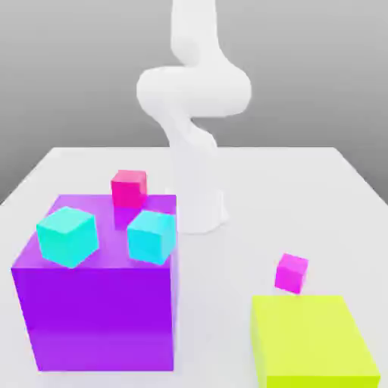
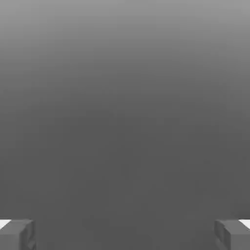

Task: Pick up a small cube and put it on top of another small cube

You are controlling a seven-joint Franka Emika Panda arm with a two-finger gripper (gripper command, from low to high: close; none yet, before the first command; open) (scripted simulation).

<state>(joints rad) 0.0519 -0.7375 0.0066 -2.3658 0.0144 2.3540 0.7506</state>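
Looking through the hand view, I see my gripper (image 2: 125,234) spread wide, its two grey fingertips (image 2: 17,234) at opposite edges of the picture with nothing but a plain grey backdrop between them; it grips nothing.

From the exterior view, the white arm (image 1: 193,98) rises from its base on the far side of the white table (image 1: 303,189) and bends upward out of the picture. The small cube (image 1: 291,273), magenta, sits on the table toward the exterior view's right, just behind the far edge of a yellow-green block (image 1: 311,341) at the front right. I cannot tell whether the two touch.

The other small cube (image 1: 129,187), pinkish-red, stands toward the exterior view's left, at the far edge of a big purple block (image 1: 98,303); whether it rests on that block or on the table behind it, I cannot tell. On the purple block's top sit two cyan cubes (image 1: 68,236), near each other but apart, both turned at an angle. The two small cubes are well apart, with the arm's base between and behind them.
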